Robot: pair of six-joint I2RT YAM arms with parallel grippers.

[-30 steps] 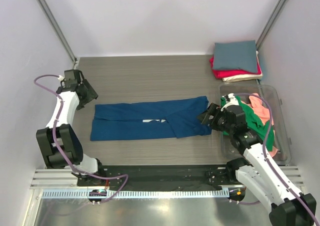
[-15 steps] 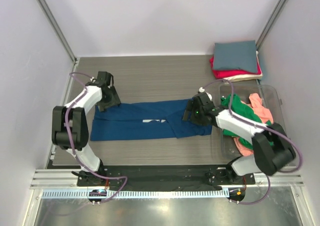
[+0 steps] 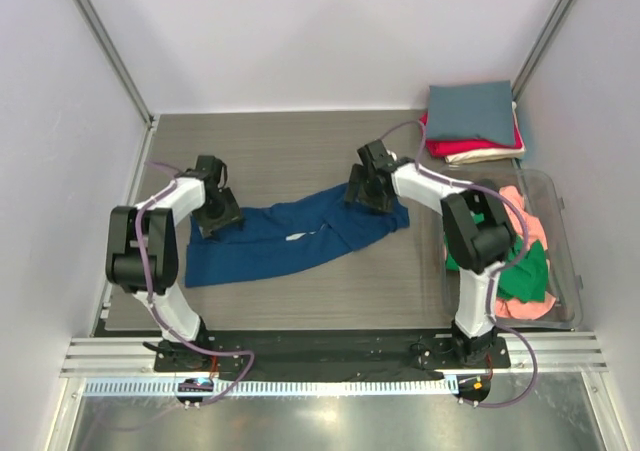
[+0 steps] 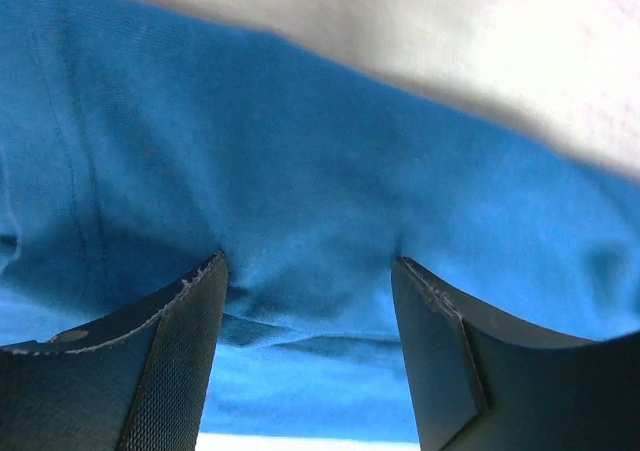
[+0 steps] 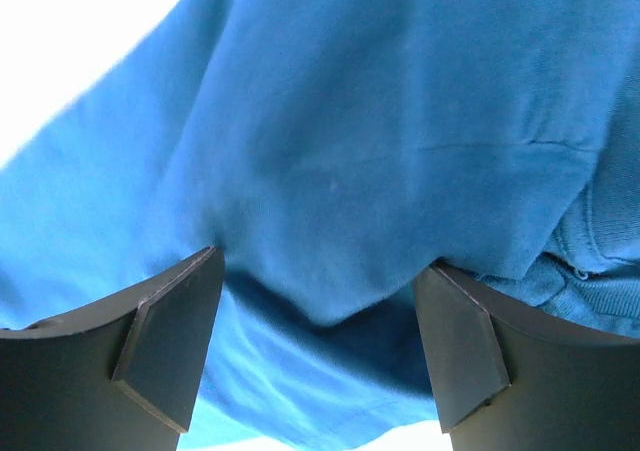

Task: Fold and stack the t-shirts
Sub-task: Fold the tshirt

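Note:
The navy blue t-shirt [image 3: 300, 233] lies as a long folded strip across the table, its right end skewed toward the back. My left gripper [image 3: 217, 212] presses down on its far left edge. In the left wrist view [image 4: 310, 266] the jaws stand wide apart with blue cloth [image 4: 330, 151] bunched between them. My right gripper [image 3: 370, 186] is on the far right end. In the right wrist view [image 5: 320, 261] the jaws are also wide apart over a fold of the cloth [image 5: 400, 101]. The pale print barely shows [image 3: 296, 237].
A folded stack sits at the back right: slate-grey shirt [image 3: 470, 111] on top, then red [image 3: 438, 147] and cream [image 3: 487, 154]. A clear bin [image 3: 565, 261] at the right holds green [image 3: 527, 271] and salmon-pink [image 3: 520, 221] shirts. Walls enclose the table.
Both arms swung in onto the navy shirt's far edge. The right arm left the bin. The shirt's right end has shifted toward the back, so the strip now lies skewed.

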